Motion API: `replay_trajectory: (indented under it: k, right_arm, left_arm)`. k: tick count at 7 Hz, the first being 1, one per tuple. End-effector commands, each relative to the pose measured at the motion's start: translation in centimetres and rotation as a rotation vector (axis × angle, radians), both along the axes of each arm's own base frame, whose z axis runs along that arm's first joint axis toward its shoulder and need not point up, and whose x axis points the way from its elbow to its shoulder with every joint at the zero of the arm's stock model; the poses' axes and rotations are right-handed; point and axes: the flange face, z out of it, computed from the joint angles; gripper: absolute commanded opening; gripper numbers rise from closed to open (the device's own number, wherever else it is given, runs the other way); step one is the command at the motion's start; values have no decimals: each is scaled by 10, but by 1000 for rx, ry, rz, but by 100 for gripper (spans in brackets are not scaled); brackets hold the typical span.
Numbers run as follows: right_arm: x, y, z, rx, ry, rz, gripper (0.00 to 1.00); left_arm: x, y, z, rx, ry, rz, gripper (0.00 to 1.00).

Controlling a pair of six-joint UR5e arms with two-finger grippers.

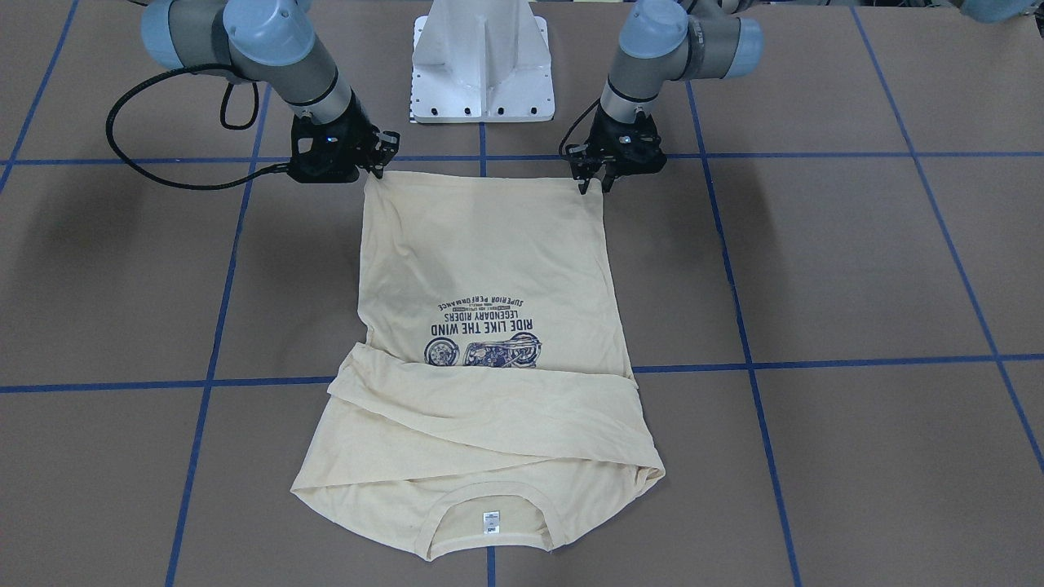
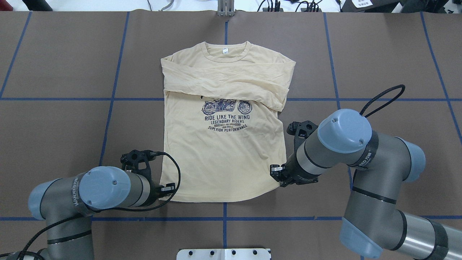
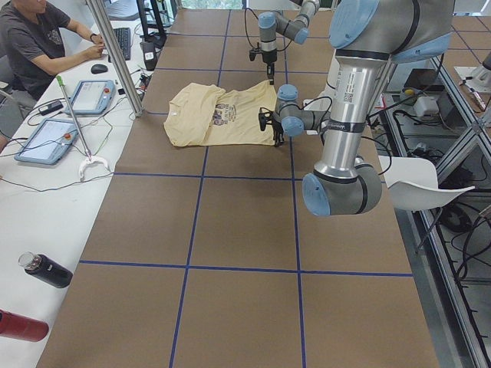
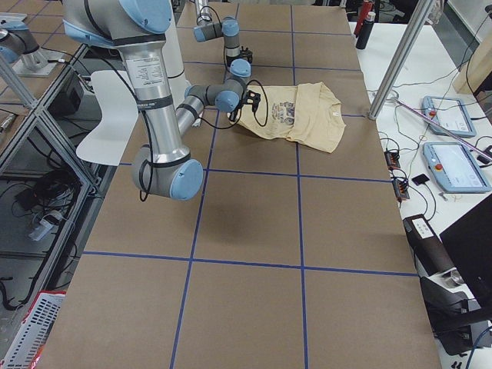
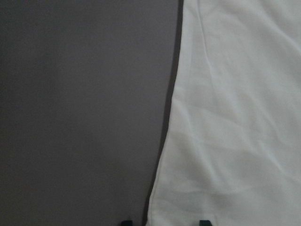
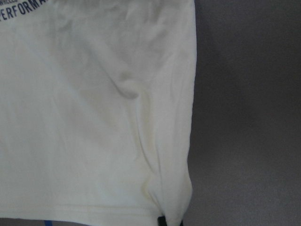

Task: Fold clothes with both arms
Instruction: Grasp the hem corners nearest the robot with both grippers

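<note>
The cream-yellow shirt [image 2: 223,159] lies face up on the brown table, both sleeves folded across the chest and the neck label [image 2: 225,51] at the far end. My left gripper [image 2: 169,188] is at the hem's left corner. In the left wrist view its fingertips [image 5: 126,222] stand apart astride the shirt's edge [image 5: 235,117], so it is open. My right gripper [image 2: 276,171] is at the hem's right corner, where the cloth [image 6: 94,117] puckers around closed fingertips [image 6: 162,220]. In the front-facing view that corner rises to the right gripper [image 1: 382,163], and the left gripper [image 1: 594,186] touches the other corner.
The white pedestal base [image 1: 483,65] stands just behind the hem. Blue tape lines [image 2: 108,99] cross the brown table. A person [image 3: 34,38] sits at a side desk with tablets [image 3: 90,96]. Two bottles [image 3: 46,270] stand beyond the table's edge.
</note>
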Motion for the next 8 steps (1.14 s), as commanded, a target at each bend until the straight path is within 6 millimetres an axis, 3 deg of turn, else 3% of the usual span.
replay_trajectory:
  k: [1,4,6,8]
  right_arm:
    - [1,-1,0,0,0,1,0]
    - [4,0,0,2,-1,7,0]
    - [14,7,11,-45,18,9,0]
    - [6,39,6,-142,15,-23,0]
  left_arm:
    - [-3,1,-4,1,7,1,0]
    - [-26,2,-28,14,64,-4,0]
    - [-30,5,-30,13,39,5,0]
    - [-34,25,-41,3,-1,40,0]
